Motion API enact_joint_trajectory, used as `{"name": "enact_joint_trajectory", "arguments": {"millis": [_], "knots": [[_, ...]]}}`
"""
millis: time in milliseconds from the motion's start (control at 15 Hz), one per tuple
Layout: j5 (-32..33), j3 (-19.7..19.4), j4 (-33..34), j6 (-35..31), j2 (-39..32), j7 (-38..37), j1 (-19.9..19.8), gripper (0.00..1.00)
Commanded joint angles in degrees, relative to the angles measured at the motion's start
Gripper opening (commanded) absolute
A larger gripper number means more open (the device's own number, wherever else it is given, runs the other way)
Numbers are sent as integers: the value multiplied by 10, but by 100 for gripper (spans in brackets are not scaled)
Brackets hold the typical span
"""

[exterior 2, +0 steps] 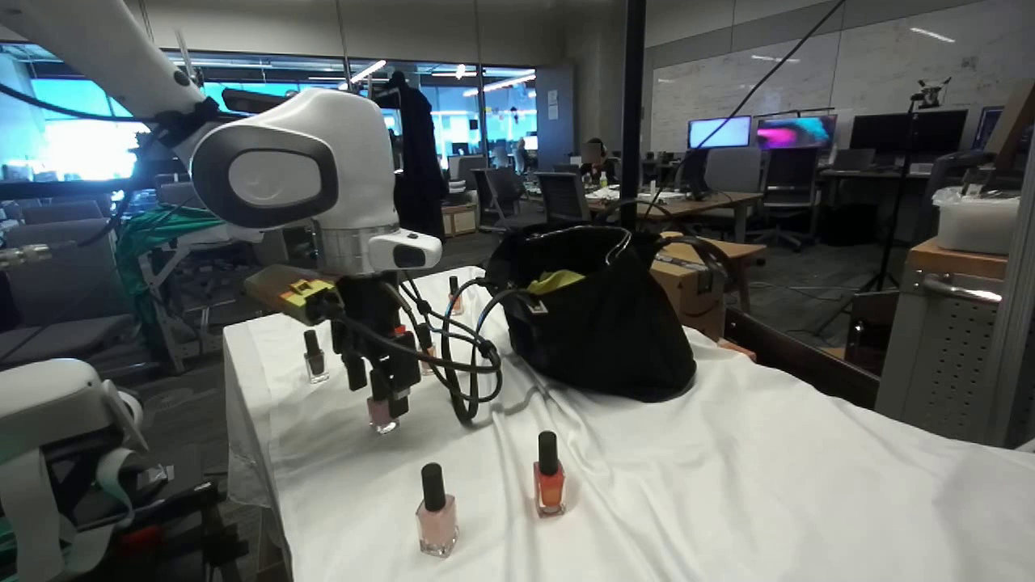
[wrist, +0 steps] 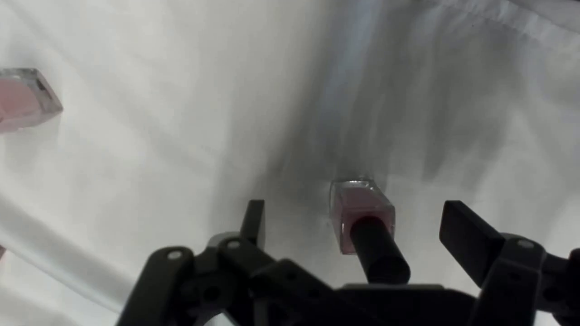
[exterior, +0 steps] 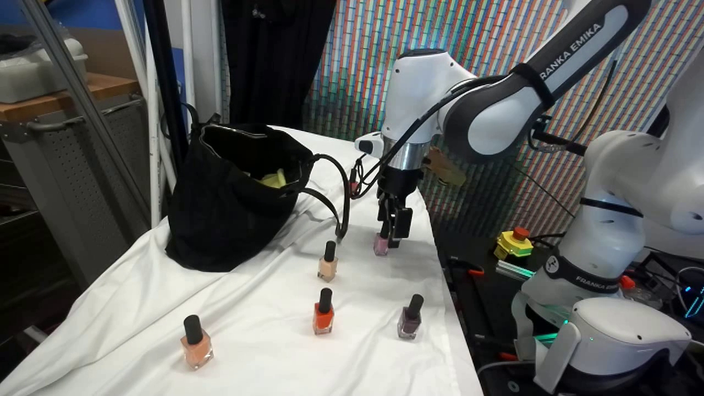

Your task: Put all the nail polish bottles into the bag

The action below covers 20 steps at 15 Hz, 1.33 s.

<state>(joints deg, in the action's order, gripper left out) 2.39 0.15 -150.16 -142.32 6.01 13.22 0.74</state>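
Nail polish bottle (wrist: 362, 213) between parted jaws of the claw (wrist: 355, 222), neighbouring bottle (wrist: 22, 102) (cap outside the wrist view)

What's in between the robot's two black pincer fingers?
A mauve-pink nail polish bottle, as the wrist view shows. The pincer is open, and white cloth shows between the bottle and each of the fingers.

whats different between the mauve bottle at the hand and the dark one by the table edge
Colour: the mauve bottle is muted pink; the dark bottle is deep greyish purple. Position: the mauve bottle stands between the spread fingers of the open hand, ungripped; the dark bottle stands apart from the hand. Shared: both have black caps and stand upright on the white cloth, outside the bag.
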Motion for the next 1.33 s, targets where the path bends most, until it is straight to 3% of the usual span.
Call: {"name": "enact_joint_trajectory", "arguments": {"millis": [0,667,1267], "knots": [[-23,-2,28,-4,-35,45,8,100],[2,2,63,-1,-88,54,0,100],[27,-2,62,6,-83,48,-6,100]]}}
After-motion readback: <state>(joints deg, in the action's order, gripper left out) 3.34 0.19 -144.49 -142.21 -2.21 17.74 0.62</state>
